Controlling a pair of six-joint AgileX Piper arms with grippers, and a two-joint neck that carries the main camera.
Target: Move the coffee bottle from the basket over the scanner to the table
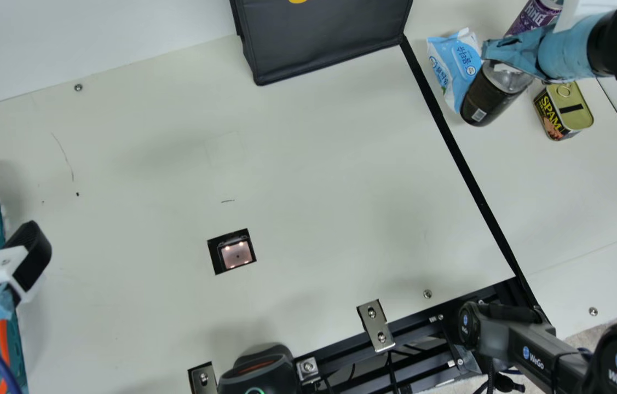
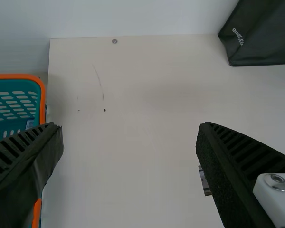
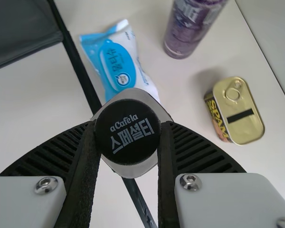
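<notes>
Right tool (image 3: 128,129) clamps bottle (image 1: 486,98); left tool (image 2: 129,126) spread wide, empty. Step judged: placement. Next: confirm footing, then release.

Inspected in the left wrist view: the left gripper (image 1: 7,262) has its ribbed fingers (image 2: 242,161) wide apart, with nothing between them but a view of the table (image 2: 133,152). One finger overlaps part of the teal basket (image 2: 19,76), which has an orange rim and slotted sides; the other lies well apart from it. On the table near the basket, noted: a thin curved scratch (image 2: 99,80) and a dark speck (image 2: 105,110). A screw (image 2: 114,41) sits farther off, by the table's edge. Well away from the basket stands a dark bag (image 2: 263,38), partly in view.
</notes>
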